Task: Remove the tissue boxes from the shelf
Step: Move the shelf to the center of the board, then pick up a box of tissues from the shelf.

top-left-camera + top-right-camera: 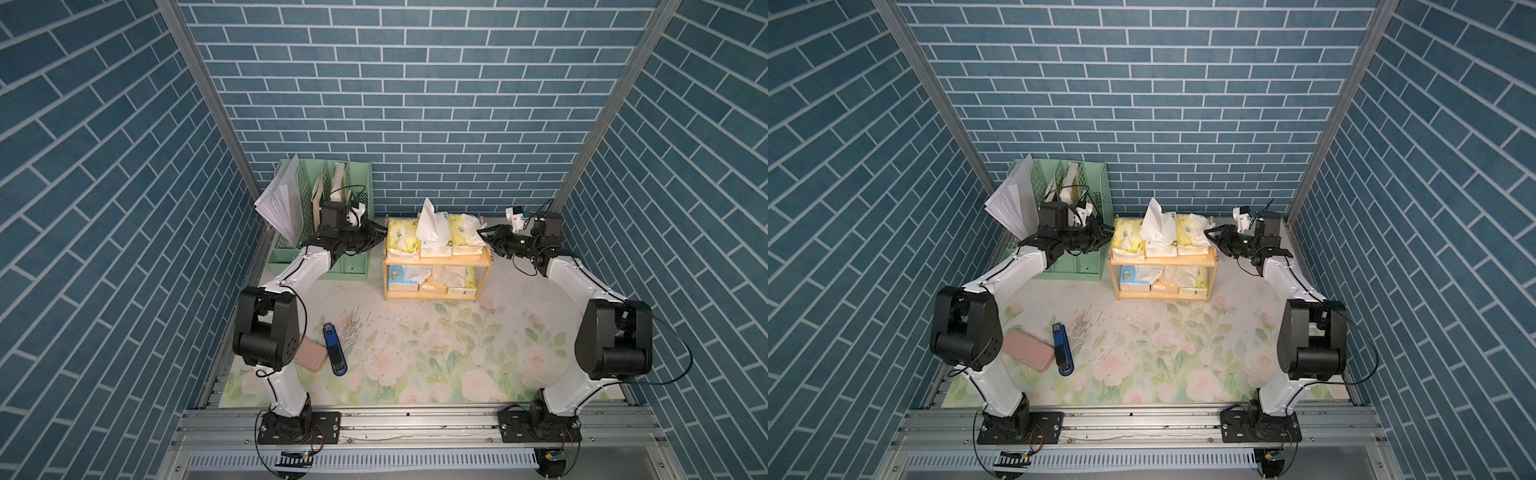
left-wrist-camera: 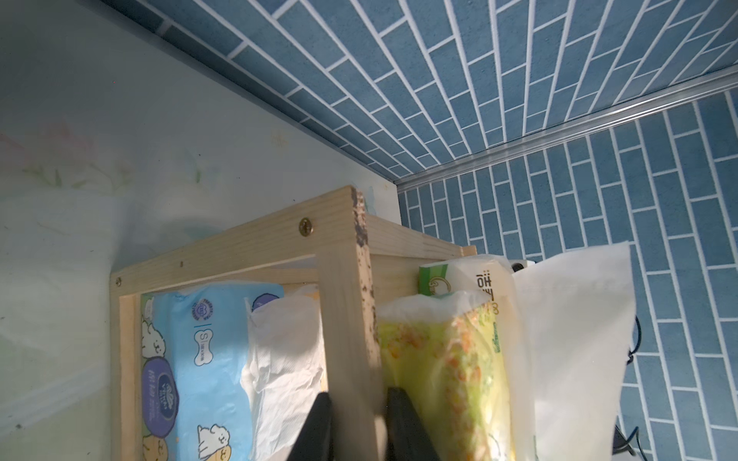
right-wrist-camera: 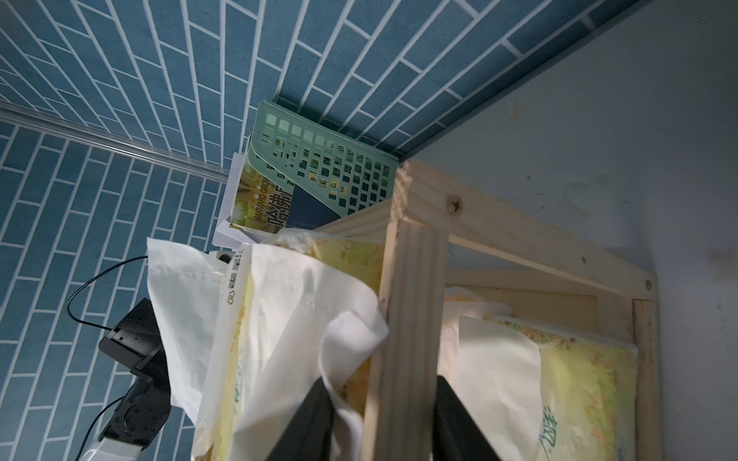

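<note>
Blue brick-patterned walls (image 1: 415,83) are seen round a flower-printed table (image 1: 415,357) in both top views. At its far end the shelf (image 1: 436,261) is flanked by the arms. The left gripper (image 1: 380,237) is set at one end of the upper tier and the right gripper (image 1: 484,232) at the opposite end. All six tissue boxes (image 1: 434,245) are found between the two grippers, three at gripper height and three on the tier below. In a top view the white pack (image 1: 1163,247) is placed about midway between them.

From the left wrist, the left gripper (image 2: 358,393) is seen closed narrowly on the shelf's end rail (image 2: 259,239), one black finger (image 2: 403,427) against each face. The left-end yellow pack (image 2: 443,359) is seen just past one finger, and the light blue pack (image 2: 211,351) just past the other.

From the right wrist, the right gripper (image 3: 381,381) is seen partly open astride the shelf's end rail (image 3: 519,235). One finger is set against the wood and the other is held apart from it. The wood is not pinched. Loose tissue (image 3: 303,299) from the right-end yellow pack (image 3: 351,259) is draped into that gap. The lower yellow pack (image 3: 579,379) is seen beyond the finger on the wood.
</note>
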